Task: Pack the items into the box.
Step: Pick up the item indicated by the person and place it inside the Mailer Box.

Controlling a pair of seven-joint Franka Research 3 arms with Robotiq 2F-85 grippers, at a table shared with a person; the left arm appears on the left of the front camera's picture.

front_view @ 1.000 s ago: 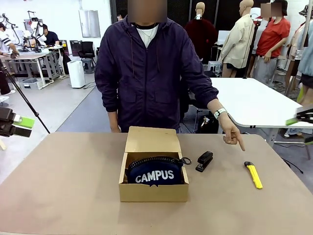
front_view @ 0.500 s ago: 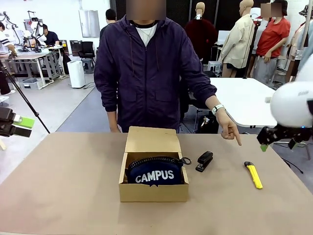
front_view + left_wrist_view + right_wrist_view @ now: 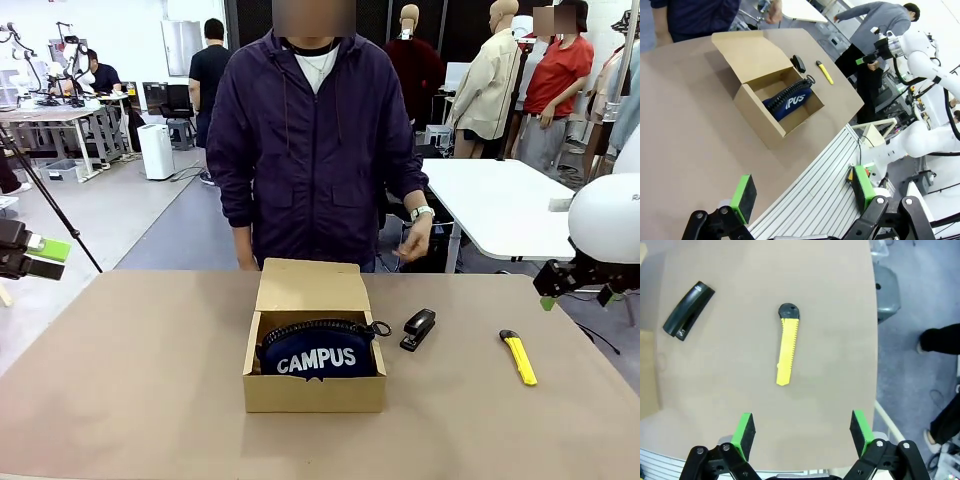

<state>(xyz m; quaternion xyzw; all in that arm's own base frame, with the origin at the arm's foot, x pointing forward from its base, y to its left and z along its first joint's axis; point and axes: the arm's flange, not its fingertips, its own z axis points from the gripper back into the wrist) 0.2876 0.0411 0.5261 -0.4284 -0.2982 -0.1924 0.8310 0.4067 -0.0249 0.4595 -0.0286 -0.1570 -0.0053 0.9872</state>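
Note:
The brown cardboard box [image 3: 314,395] stands open at mid-table, its flap lid [image 3: 310,285] folded back toward the person. The navy "CAMPUS" pouch [image 3: 318,355] lies inside it. Right of the box lies the black stapler [image 3: 418,328], and farther right the yellow utility knife [image 3: 519,357]. My right gripper [image 3: 576,297] hangs open above the table's right edge, and the knife [image 3: 786,346] lies on the table ahead of its green pads [image 3: 745,429], with the stapler [image 3: 688,310] off to one side. My left gripper [image 3: 55,257] stays open off the table's left side, far from the box [image 3: 762,107].
The person stands behind the box with a hand [image 3: 412,243] held at the waist, off the table. The brown tabletop [image 3: 150,380] is bare around the box. A white table [image 3: 500,210] stands behind on the right.
The person's pointing hand has left the table and drawn back to the body. My right arm has come in from the right and now hangs near the knife. The left arm has not moved.

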